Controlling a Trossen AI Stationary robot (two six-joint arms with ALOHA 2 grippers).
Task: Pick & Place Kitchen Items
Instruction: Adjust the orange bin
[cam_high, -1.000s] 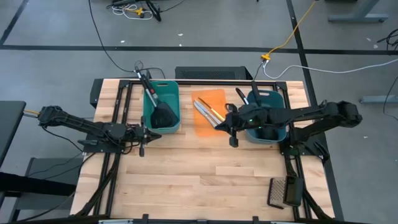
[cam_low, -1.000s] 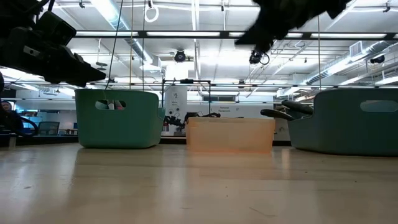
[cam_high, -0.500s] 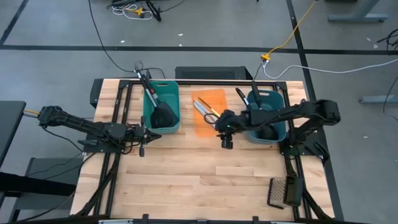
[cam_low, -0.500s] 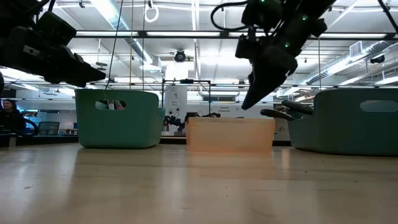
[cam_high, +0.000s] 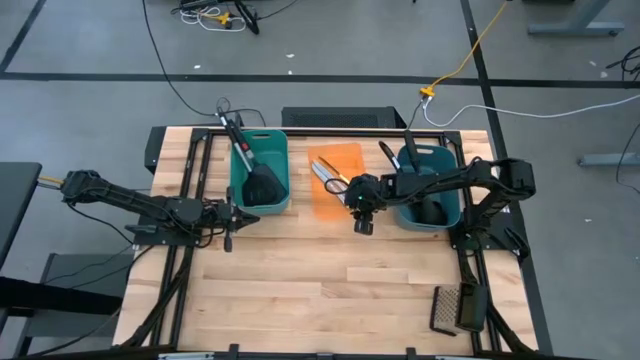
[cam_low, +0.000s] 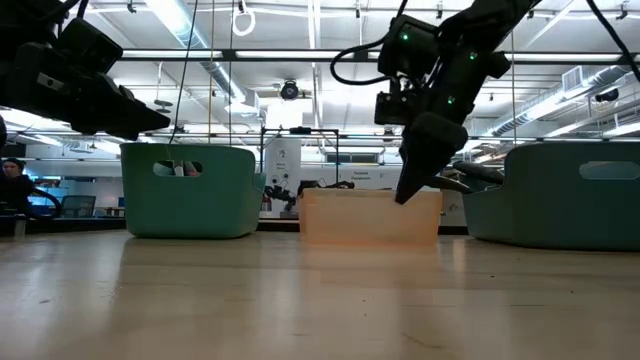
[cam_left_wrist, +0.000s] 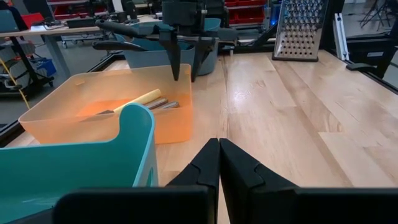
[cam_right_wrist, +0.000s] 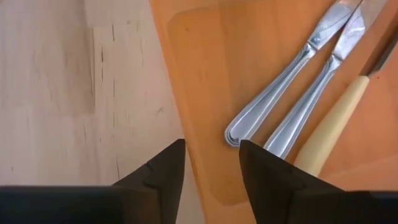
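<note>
Two silver knives (cam_right_wrist: 292, 93) and a pale yellow one (cam_right_wrist: 329, 121) lie in the orange tub (cam_high: 338, 196) on the desk (cam_high: 320, 290), where the right end effector (cam_right_wrist: 211, 163), empty and partly open, should be centred over one handle before being lowered, while the left end effector (cam_left_wrist: 219, 163), closed and empty, waits left.

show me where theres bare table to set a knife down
The wide wood stretch in front of the three tubs is bare, bordered by the grater at the right corner. Crowded: the orange tub with knives, where the right tool hovers, and the left tool.
</note>
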